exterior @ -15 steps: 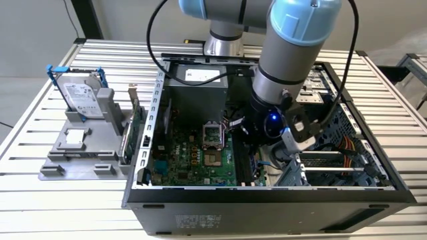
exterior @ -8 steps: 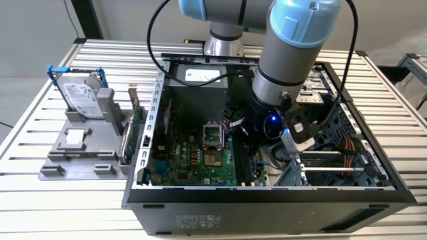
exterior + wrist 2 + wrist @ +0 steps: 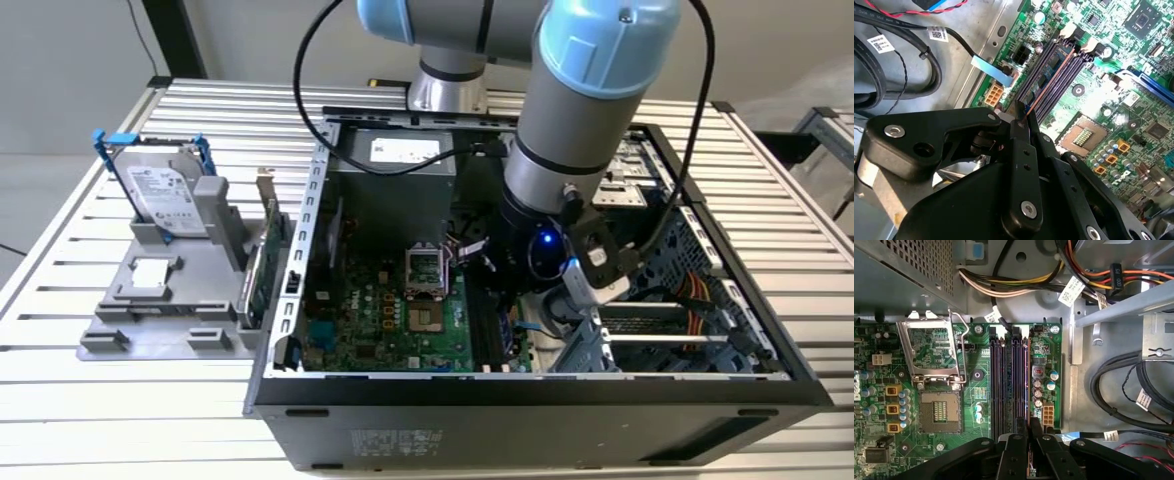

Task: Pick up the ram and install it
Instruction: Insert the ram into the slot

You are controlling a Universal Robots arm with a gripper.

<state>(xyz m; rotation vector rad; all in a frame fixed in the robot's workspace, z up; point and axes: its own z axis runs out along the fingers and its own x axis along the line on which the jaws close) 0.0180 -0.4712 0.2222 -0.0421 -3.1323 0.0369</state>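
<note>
Seen edge-on in the second wrist view: the ram [image 3: 1046, 87], a thin stick with a coppery-orange edge and bluish face, standing in line with the dark memory slots [image 3: 1054, 75] on the green motherboard [image 3: 1134, 100]. Seated or just above the slot, cannot tell. In the first wrist view, only a sliver of the ram [image 3: 1028, 405] between purple-black slots [image 3: 999, 390].

Claw [image 3: 1021, 120] nearly closed, black fingertips [image 3: 1019, 127] pinched narrowly on the near end of the stick; same narrow grip in the first wrist view [image 3: 1029, 437].

In the exterior view, claw [image 3: 514, 285] down inside the open computer case [image 3: 534, 400] on the slatted worktop [image 3: 134, 400], fingers and ram hidden behind the arm's wrist.
</note>
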